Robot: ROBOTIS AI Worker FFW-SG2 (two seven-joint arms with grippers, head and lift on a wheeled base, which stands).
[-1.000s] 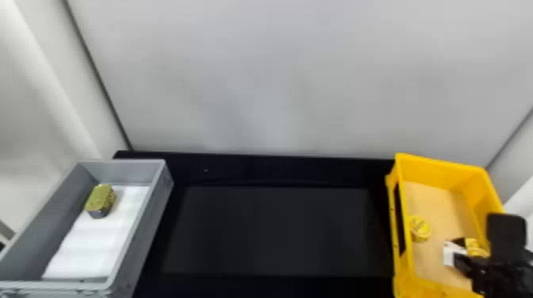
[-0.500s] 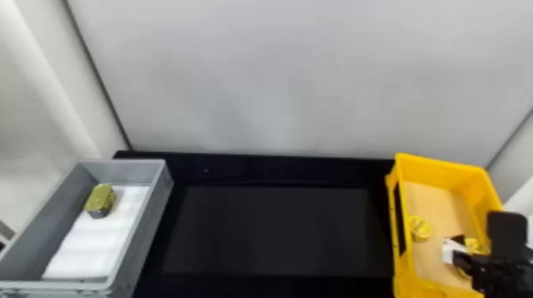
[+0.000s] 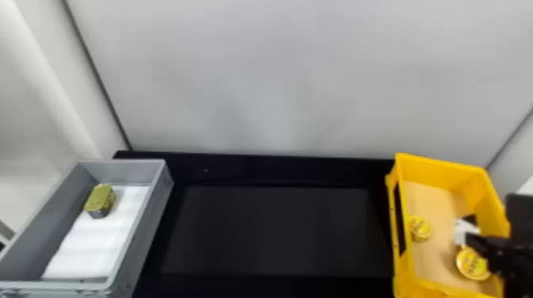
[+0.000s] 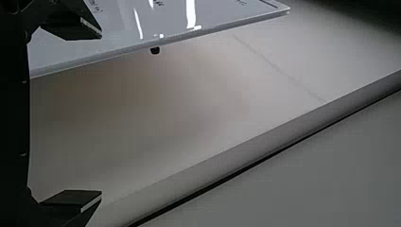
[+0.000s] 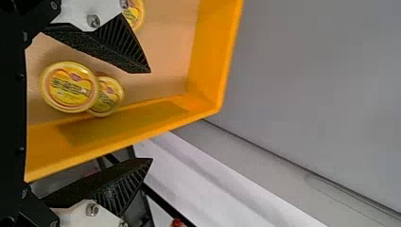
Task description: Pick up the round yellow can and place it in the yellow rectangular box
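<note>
Starting closest to us, we find the right gripper (image 3: 482, 241) reaching in from the right edge, at the right side of the yellow rectangular box (image 3: 440, 160). The right wrist view shows our right gripper (image 5: 151, 116) open, its two ribbed black fingers well apart. The left gripper (image 4: 101, 115) is open too, its fingers spread wide over a pale surface (image 4: 142, 113), near a white board (image 4: 118, 28).

We see the round yellow cans inside the yellow box. One can (image 3: 473, 263) sits just beside our right gripper in the head view; farther in, another can (image 3: 420, 228) is near the box's left wall. From the right wrist we see one can overlap its neighbour (image 5: 108, 97), though we cannot tell whether it rests on it.

Across the black table (image 3: 269, 230), a gold-topped tin (image 3: 100, 200) sits in the grey crate (image 3: 158, 174), beside a white sheet (image 3: 99, 241). Behind everything we face a pale wall (image 3: 277, 79).
</note>
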